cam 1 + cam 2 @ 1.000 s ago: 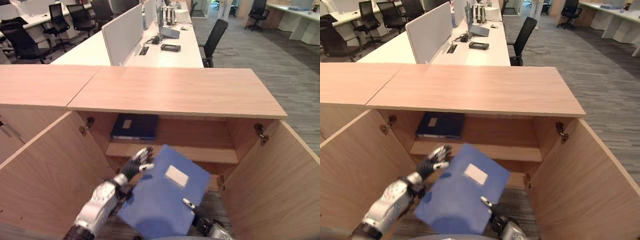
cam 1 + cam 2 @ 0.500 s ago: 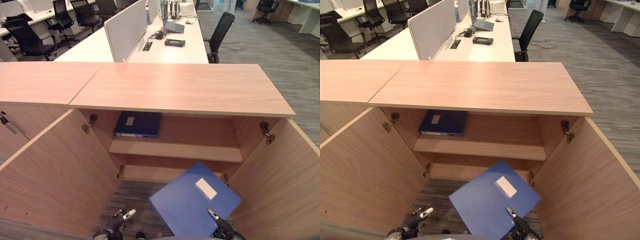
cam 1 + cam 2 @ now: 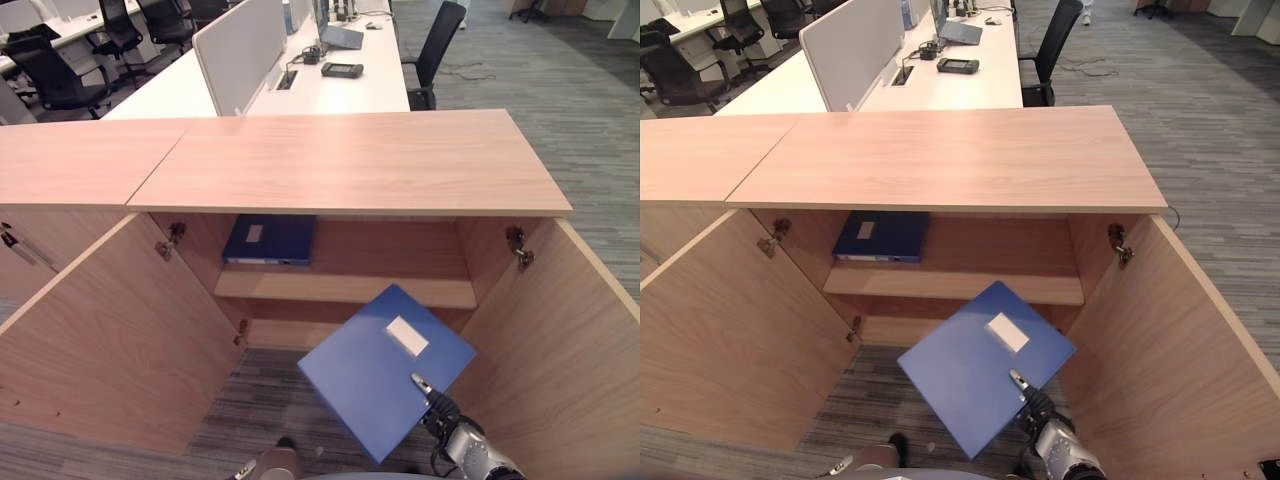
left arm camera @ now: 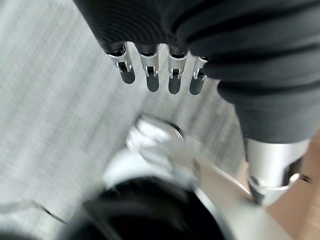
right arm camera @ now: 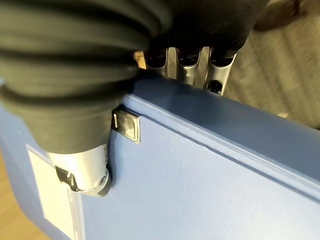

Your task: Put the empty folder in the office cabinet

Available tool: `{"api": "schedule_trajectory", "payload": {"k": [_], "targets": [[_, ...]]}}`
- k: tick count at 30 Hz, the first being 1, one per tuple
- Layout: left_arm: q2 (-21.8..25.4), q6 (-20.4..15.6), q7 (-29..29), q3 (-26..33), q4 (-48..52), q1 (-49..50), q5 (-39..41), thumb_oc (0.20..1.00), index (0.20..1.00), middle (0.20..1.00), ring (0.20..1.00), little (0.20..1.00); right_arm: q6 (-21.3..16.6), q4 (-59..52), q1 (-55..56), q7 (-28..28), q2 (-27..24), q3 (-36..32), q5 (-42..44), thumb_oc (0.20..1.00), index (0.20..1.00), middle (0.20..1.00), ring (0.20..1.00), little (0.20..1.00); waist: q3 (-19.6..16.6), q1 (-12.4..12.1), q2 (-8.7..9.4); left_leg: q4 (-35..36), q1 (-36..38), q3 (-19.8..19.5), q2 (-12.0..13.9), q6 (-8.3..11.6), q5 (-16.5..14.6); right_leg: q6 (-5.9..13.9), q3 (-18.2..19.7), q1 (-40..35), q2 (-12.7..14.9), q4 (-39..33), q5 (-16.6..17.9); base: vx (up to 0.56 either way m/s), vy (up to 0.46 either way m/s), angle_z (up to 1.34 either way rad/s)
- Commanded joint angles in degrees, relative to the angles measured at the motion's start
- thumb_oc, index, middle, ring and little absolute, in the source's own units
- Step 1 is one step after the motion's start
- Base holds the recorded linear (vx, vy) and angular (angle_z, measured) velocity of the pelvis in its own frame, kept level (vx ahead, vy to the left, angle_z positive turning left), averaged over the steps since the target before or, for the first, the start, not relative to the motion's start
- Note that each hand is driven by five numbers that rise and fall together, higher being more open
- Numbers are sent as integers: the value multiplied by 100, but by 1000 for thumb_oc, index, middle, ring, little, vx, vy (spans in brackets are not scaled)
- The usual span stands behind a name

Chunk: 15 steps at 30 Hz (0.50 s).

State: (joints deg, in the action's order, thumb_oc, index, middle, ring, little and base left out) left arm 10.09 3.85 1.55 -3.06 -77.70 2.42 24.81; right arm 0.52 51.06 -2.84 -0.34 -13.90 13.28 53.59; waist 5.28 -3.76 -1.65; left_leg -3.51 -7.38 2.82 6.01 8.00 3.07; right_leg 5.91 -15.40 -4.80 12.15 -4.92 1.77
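Right hand (image 3: 1040,412) is pinching the blue folder (image 3: 980,365) at its near edge, thumb on top, fingers curled under. Folder is hanging tilted in the open gap between the two swung-out doors (image 3: 110,340), just before the lower shelf. Left hand (image 4: 155,70) is hanging low, fingers straight and apart. A dark folder (image 3: 268,240) is lying on the upper shelf (image 3: 345,289) of the cabinet (image 3: 350,165).

The blue folder (image 3: 385,367), white label up, tilts before the open wooden office cabinet (image 3: 350,170), outside it.
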Motion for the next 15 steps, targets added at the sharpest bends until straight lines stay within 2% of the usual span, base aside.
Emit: {"api": "schedule_trajectory", "payload": {"k": [1, 2, 3, 4, 9, 10, 11, 12, 15], "targets": [[108, -112, -152, -2, 19, -87, -280, 1000, 1000, 1000, 1000, 1000, -202, -570, -457, 201, 196, -135, 335, 200, 200, 200, 200, 200, 181, -273, -40, 535, -371, -87, 94, -38, 531, 11, 175, -505, -616, 6, -564, 220, 254, -33], [82, -105, -165, 43, -40, -4, -318, 1000, 1000, 1000, 1000, 1000, -175, -631, -449, 241, 179, -168, 331, 200, 200, 200, 200, 200, 94, -250, -114, 603, -277, -157, 82, -28, 601, 61, 203, -529, -558, 8, -563, 286, 351, -59], [82, -106, -185, 63, -47, 75, -350, 1000, 1000, 1000, 1000, 1000, -183, -677, -409, 247, 174, -209, 376, 200, 200, 200, 200, 200, -22, -256, -125, 570, -180, -144, 18, -74, 546, 129, 232, -532, -373, -2, -516, 218, 278, -46], [83, -106, -186, 62, -45, 78, -350, 1000, 1000, 1000, 1000, 1000, -183, -678, -406, 247, 174, -208, 376, 200, 200, 200, 200, 200, -25, -261, -122, 567, -181, -138, 16, -75, 542, 130, 237, -530, -370, -2, -516, 204, 267, -24], [113, -110, -152, 207, -169, 276, -442, 1000, 1000, 1000, 1000, 1000, -145, -578, -457, 317, 233, -355, 284, 200, 200, 200, 200, 200, -195, -408, -51, 141, -188, 83, -292, -354, 56, 475, 330, -469, 266, 55, -345, 149, 255, 2], [131, -102, -146, 256, -210, 295, -473, 1000, 1000, 1000, 1000, 1000, -127, -550, -480, 334, 257, -386, 222, 200, 200, 200, 200, 200, -209, -451, -39, 60, -205, 149, -364, -426, -46, 537, 349, -385, 424, 176, -280, 135, 358, -20], [177, -71, -163, 324, -265, 313, -519, 1000, 1000, 1000, 1000, 1000, -74, -536, -483, 347, 289, -438, 174, 200, 200, 200, 200, 200, -231, -505, -34, -27, -192, 235, -503, -561, -202, 631, 383, -182, 747, 510, -105, 89, 268, -18], [178, -71, -163, 324, -265, 313, -520, 1000, 1000, 1000, 1000, 1000, -74, -536, -483, 347, 290, -439, 174, 200, 200, 200, 200, 200, -234, -513, -29, -30, -195, 245, -507, -566, -205, 636, 395, -169, 755, 521, -110, 76, 255, -31], [245, -58, -154, 365, -286, 333, -623, 1000, 1000, 1000, 1000, 1000, -63, -615, -447, 341, 307, -467, 95, 200, 200, 200, 200, 200, -141, -518, -35, -83, -140, 312, -690, -745, -347, 614, 400, 182, 1146, 1223, 366, 51, 212, -40]]}}
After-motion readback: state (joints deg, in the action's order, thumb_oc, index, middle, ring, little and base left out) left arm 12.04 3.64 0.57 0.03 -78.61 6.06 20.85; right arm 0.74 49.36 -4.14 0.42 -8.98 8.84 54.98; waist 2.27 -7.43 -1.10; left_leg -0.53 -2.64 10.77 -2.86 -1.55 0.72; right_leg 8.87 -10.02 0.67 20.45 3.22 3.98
